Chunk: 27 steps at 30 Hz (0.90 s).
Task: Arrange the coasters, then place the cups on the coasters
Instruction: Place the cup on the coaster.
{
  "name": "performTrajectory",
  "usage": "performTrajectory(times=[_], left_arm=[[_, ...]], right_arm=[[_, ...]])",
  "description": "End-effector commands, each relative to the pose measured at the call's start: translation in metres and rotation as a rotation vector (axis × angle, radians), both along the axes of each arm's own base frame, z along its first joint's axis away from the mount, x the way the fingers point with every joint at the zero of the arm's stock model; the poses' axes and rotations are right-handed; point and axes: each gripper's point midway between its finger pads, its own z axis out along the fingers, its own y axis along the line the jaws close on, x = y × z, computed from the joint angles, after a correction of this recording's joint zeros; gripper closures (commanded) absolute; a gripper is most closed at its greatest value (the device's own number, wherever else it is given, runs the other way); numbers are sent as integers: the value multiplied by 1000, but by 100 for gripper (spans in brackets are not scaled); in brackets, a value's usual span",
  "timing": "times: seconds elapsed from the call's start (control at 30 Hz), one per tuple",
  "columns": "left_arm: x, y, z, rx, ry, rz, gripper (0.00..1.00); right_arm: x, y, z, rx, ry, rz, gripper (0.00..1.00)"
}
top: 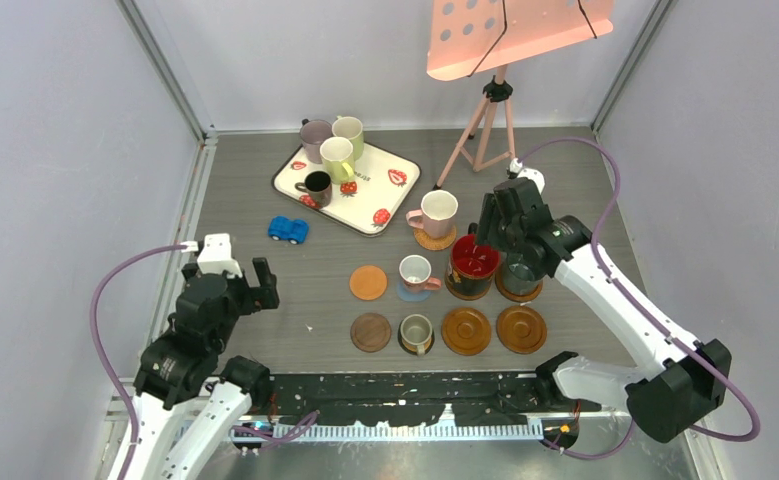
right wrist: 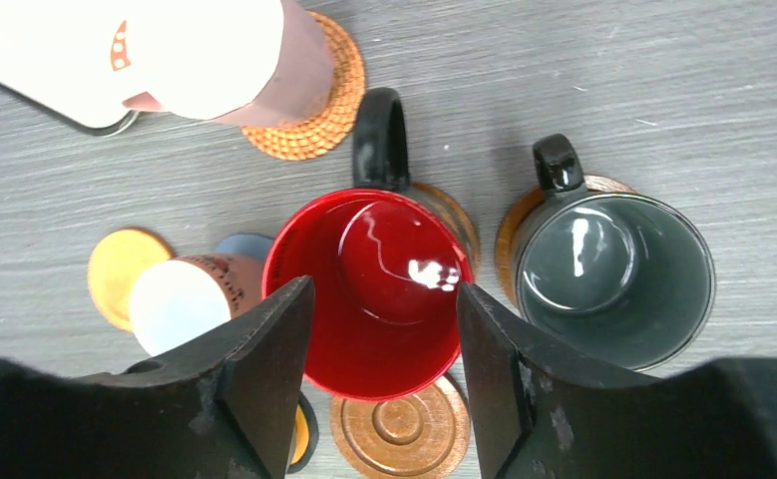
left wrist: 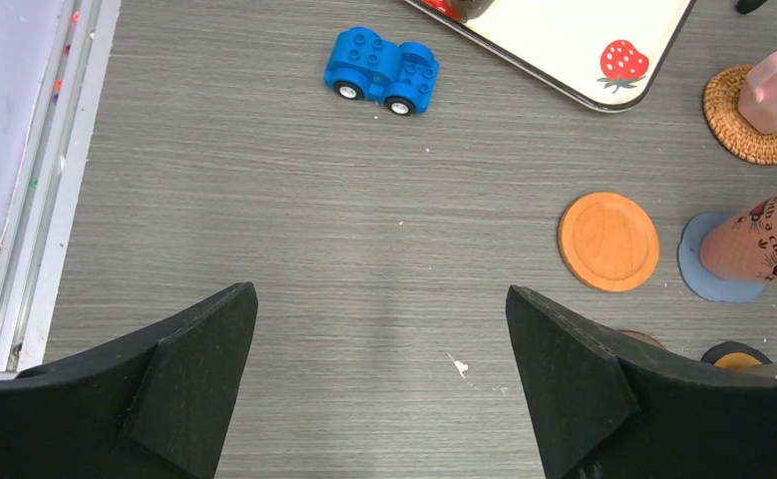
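Right wrist view: red-inside mug [right wrist: 379, 264] stands between spread jaws of right gripper [right wrist: 384, 292].

Both my grippers stand parted.
My left gripper [left wrist: 379, 291] faces downward and forward, jaws spread to their widest; my right gripper [right wrist: 384, 289] is reached farther out, pointing down at a slant, jaws partly apart.
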Motion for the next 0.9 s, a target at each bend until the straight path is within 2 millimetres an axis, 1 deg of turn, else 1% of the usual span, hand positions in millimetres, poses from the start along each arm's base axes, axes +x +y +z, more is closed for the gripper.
performTrajectory(times=[0.0, 0.03, 0.07, 0.1, 0.17, 0.2, 0.3, 0.37, 0.4, 0.43, 0.47, 0.63, 0.67, 0.7, 0.73, 0.8, 0.87], left_arm=[[17, -9, 10, -45, -29, 10, 0], [21, -12, 11, -59, -26, 18, 0], [26, -14, 11, -73, -20, 27, 0], [31, -16, 13, -83, -15, 37, 0], [43, -21, 15, -89, 2, 47, 0], [51, -24, 20, -90, 6, 52, 0], [77, -33, 22, -81, 42, 61, 1], [98, -37, 25, -84, 60, 69, 2], [109, -38, 25, -87, 71, 76, 4], [120, -40, 23, -97, 87, 79, 6], [133, -42, 18, -104, 118, 80, 7], [189, -42, 17, -203, 166, 97, 15], [201, -40, 16, -222, 162, 109, 16], [211, -40, 15, -246, 164, 117, 17], [221, -41, 14, -271, 164, 117, 19], [240, -40, 10, -293, 165, 126, 23], [259, -41, 7, -296, 169, 127, 25]], right_arm=[[3, 23, 39, 84, -114, 126, 36], [2, 30, 43, 100, -134, 156, 31], [1, 32, 47, 106, -151, 175, 27], [-1, 38, 50, 124, -161, 204, 19], [-6, 50, 54, 141, -174, 260, 12], [-8, 53, 55, 141, -178, 276, 11], [-15, 61, 60, 145, -204, 326, 7], [-19, 67, 63, 168, -220, 356, 1], [-21, 70, 63, 183, -221, 373, 4], [-23, 71, 64, 194, -230, 381, 4], [-25, 72, 65, 205, -232, 391, 4], [-32, 71, 69, 225, -258, 408, 5], [-49, 61, 103, 274, -368, 411, 5], [-38, 68, 78, 246, -286, 406, 5], [-35, 71, 71, 249, -264, 398, 5], [-39, 78, 69, 280, -245, 420, 5], [-39, 80, 67, 295, -233, 421, 4]])
